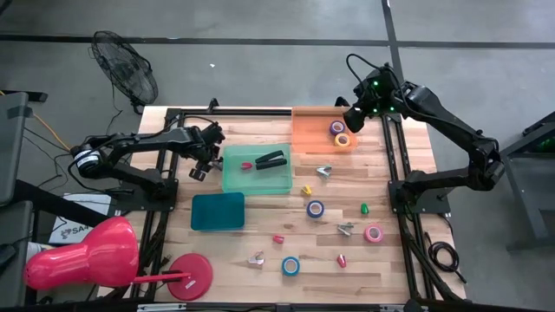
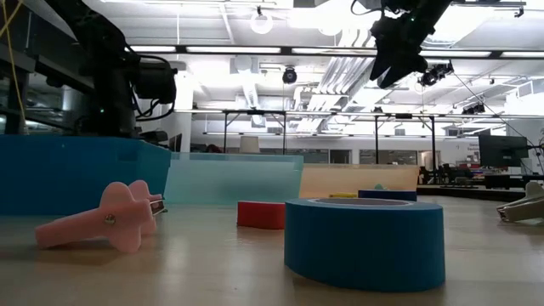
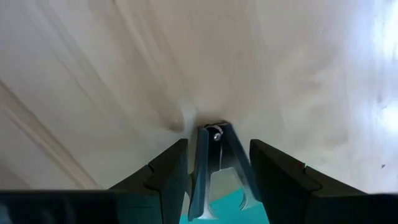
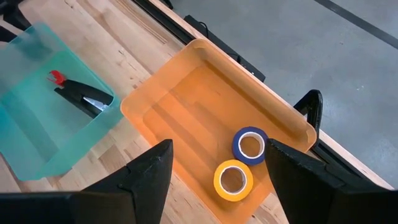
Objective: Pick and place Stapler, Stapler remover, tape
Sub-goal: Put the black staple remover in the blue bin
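Metal staple remover [image 3: 214, 168] btwn open left gripper [image 3: 214, 177] jaws — over table.

Two tape rolls [image 1: 339, 133] lie in the tray [image 1: 308, 130], right of the bin [image 1: 257, 179] holding a stapler [image 1: 270, 159].

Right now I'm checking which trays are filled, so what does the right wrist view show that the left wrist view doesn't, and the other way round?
Only the right wrist view shows the orange tray holding a blue tape roll and a yellow tape roll, plus the green tray with a black stapler in it. Only the left wrist view shows a metal staple remover between the open left gripper jaws. Both show the wooden table; the right gripper is open and empty.
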Robot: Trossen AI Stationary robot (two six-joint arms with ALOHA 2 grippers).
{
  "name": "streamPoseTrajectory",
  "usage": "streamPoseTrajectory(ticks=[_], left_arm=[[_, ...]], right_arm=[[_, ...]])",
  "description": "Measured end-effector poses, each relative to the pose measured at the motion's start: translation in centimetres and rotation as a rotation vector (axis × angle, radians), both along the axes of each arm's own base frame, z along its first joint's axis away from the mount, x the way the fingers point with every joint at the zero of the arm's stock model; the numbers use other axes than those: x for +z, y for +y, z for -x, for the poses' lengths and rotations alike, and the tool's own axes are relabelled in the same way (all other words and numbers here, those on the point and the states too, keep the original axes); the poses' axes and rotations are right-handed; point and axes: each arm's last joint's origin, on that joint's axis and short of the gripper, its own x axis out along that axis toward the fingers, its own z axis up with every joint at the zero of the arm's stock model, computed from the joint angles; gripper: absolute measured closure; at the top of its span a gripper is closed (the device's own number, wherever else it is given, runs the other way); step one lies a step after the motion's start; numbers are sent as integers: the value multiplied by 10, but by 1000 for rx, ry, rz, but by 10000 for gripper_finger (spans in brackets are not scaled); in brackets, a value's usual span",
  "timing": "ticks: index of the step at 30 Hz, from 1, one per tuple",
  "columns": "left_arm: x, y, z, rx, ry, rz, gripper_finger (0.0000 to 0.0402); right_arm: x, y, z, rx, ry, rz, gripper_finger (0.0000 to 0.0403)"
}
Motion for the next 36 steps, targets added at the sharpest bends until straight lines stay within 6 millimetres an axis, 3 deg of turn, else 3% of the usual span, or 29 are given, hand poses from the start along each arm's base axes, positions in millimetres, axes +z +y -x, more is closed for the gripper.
streamPoseTrajectory(ticks=[22,30,36], left_arm=[[-15,7,-12,-11,-14,16,237],[-16,6,-11,-44,-3,28,322],[-16,6,-11,-87,13,15,325]], right_arm=[[0,0,0,-12,-1,-6,158],[0,0,0,-14,-3,-7,158],[0,0,0,-15,-2,-7,158]])
